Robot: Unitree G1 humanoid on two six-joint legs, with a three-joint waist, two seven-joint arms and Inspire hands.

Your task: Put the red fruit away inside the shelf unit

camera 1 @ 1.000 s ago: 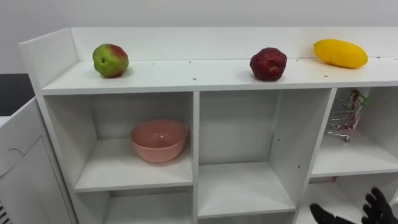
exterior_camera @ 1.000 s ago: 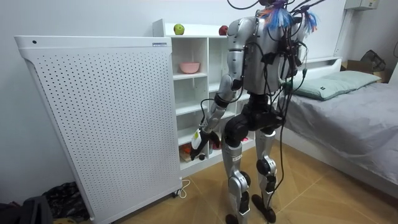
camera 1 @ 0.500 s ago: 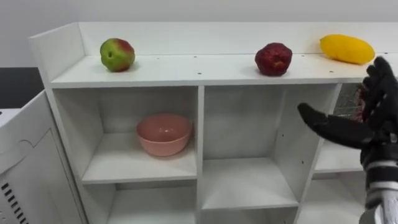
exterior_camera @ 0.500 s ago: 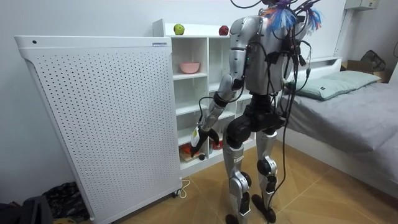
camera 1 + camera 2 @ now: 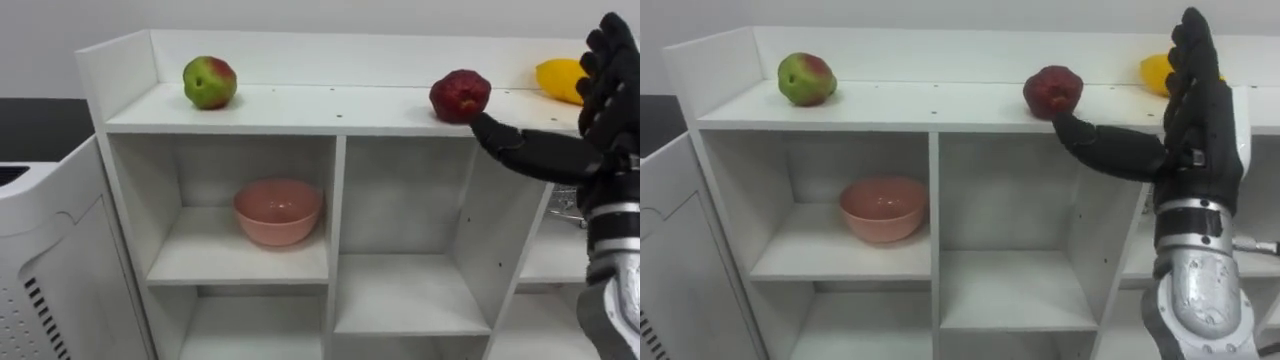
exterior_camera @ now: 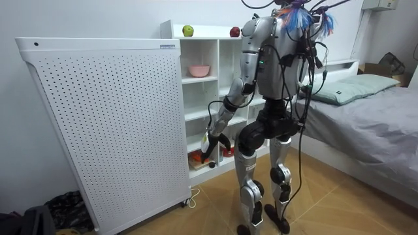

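Black right hand [image 5: 1198, 125] on a glossy silver, black-banded forearm.

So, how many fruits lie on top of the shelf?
3: a green-red apple at the left, a dark red fruit right of middle, a yellow fruit at the far right, partly behind the right hand. More may hide there.

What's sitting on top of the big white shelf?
A green-and-red apple, a dark red fruit and a yellow fruit. The robot's open right hand covers part of the yellow one.

Yellow fruit [image 5: 556, 80] half hidden behind right hand [image 5: 1200, 110], left hand [image 6: 208, 145] too small to read, bottom-shelf things [image 6: 196, 157] indistinct
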